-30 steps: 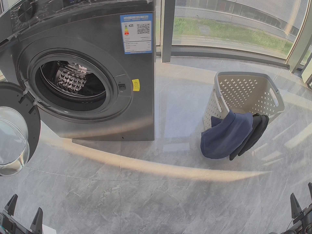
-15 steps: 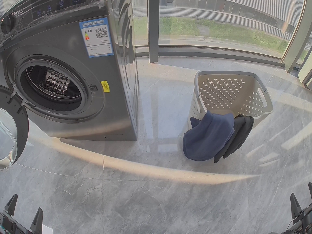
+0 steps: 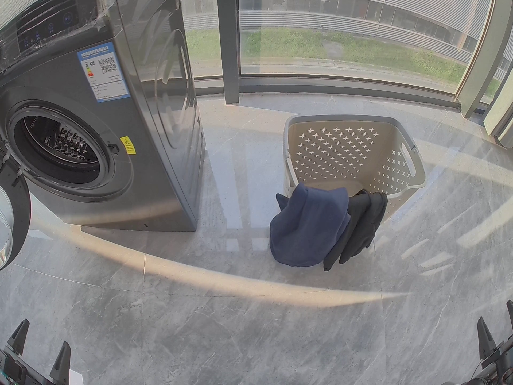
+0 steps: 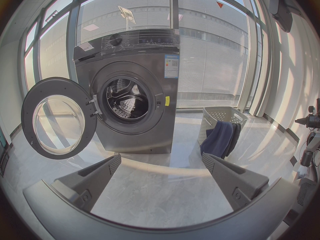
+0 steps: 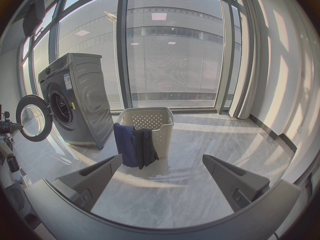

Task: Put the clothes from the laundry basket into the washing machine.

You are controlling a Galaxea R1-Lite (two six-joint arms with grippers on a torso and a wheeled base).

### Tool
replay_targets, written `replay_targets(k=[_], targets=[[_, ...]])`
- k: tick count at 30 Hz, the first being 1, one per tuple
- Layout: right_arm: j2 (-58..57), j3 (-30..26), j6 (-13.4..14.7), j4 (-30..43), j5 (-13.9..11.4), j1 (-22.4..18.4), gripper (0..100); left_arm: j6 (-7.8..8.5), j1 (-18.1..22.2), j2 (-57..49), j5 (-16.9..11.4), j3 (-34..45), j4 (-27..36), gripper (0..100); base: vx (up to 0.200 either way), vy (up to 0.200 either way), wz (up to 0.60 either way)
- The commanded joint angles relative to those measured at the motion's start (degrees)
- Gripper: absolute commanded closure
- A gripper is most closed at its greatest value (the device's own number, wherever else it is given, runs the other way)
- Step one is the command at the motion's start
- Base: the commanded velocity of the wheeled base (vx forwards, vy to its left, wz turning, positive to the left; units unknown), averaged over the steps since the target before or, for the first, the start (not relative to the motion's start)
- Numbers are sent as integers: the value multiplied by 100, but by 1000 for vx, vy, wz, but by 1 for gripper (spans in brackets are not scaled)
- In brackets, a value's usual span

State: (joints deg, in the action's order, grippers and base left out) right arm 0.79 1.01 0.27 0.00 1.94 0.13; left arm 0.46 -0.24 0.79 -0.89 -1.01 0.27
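The grey washing machine (image 3: pixel 107 135) stands at the left, its round door (image 3: pixel 10 225) swung open and the drum (image 3: pixel 61 151) bare. To its right, on the floor, is the white laundry basket (image 3: pixel 347 118). A blue garment (image 3: pixel 307 225) and a black garment (image 3: pixel 360 223) hang over its near rim. My left gripper (image 3: pixel 43 343) sits low at the near left, open and holding nothing (image 4: pixel 159 157). My right gripper (image 3: pixel 496 322) sits low at the near right, also open with nothing in it (image 5: pixel 160 157). Both are far from the basket (image 5: pixel 150 117).
A glass window wall with a dark post (image 3: pixel 227 38) runs behind the machine and basket. A curtain (image 3: pixel 499 113) hangs at the far right. Wide grey tiled floor (image 3: pixel 240 316) lies between me and the basket.
The whole head picture has shifted left, so the camera has moved sideways to the right; machine and basket keep their places on the floor. Both grippers have moved along with it, still open.
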Motion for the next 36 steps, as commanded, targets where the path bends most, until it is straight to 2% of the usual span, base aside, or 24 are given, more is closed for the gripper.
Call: replay_targets(k=[1, 16, 20, 31, 36], targets=[[-79, -92, 0, 0, 0, 4, 0, 6, -2, -53, 1, 92, 0, 0, 0, -200, 0], [-79, -92, 0, 0, 0, 4, 0, 6, -2, -53, 1, 92, 0, 0, 0, -200, 0], [-79, -92, 0, 0, 0, 4, 0, 6, -2, -53, -8, 92, 0, 0, 0, 0, 0], [-79, -92, -9, 0, 0, 4, 0, 6, -2, -53, -8, 92, 0, 0, 0, -200, 0], [-79, -92, -9, 9, 0, 4, 0, 6, -2, -53, -8, 92, 0, 0, 0, 0, 0]])
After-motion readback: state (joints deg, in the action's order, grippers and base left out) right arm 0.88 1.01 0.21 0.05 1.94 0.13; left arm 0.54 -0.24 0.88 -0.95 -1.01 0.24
